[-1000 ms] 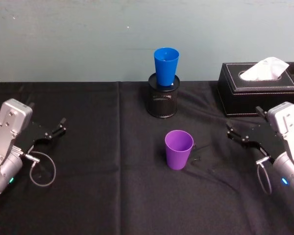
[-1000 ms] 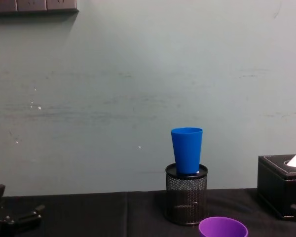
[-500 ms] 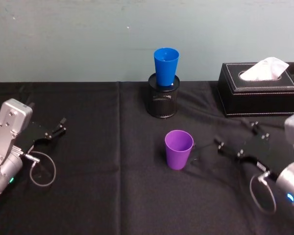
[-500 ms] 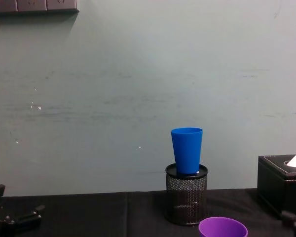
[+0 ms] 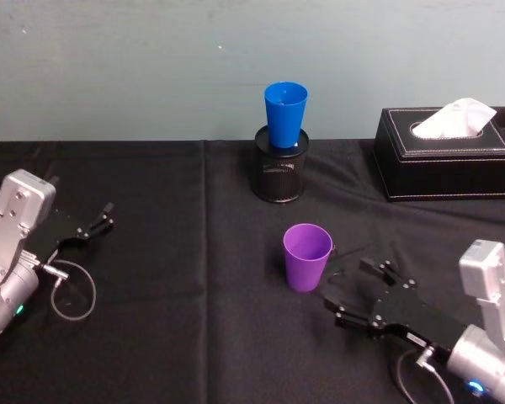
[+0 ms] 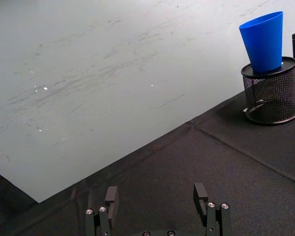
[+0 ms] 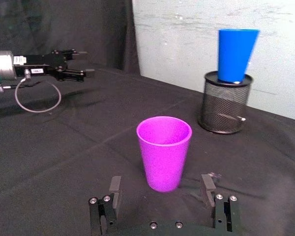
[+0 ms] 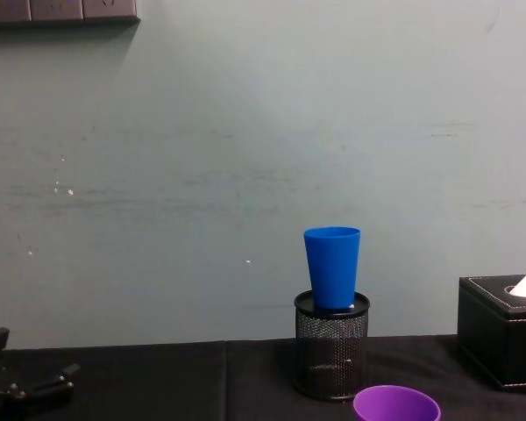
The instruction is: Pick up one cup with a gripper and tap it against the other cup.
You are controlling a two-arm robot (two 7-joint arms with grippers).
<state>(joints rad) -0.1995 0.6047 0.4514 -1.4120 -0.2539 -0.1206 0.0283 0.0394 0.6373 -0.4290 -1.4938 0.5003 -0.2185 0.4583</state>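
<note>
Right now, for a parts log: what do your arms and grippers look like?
Silver-grey left arm and right arm, each with a small light, a looped grey cable and a black flat-jawed gripper: left gripper, white-labelled, right gripper.

Right gripper (image 5: pixel 345 286) has moved from the right side of the table (image 5: pixel 194 337) toward its near edge and inward. Its open jaws now face the purple cup (image 5: pixel 307 257), just beside it, apart.

Bare tablecloth (image 5: pixel 194 286) between right gripper (image 5: pixel 345 284) and purple tumbler (image 5: pixel 307 257)
</note>
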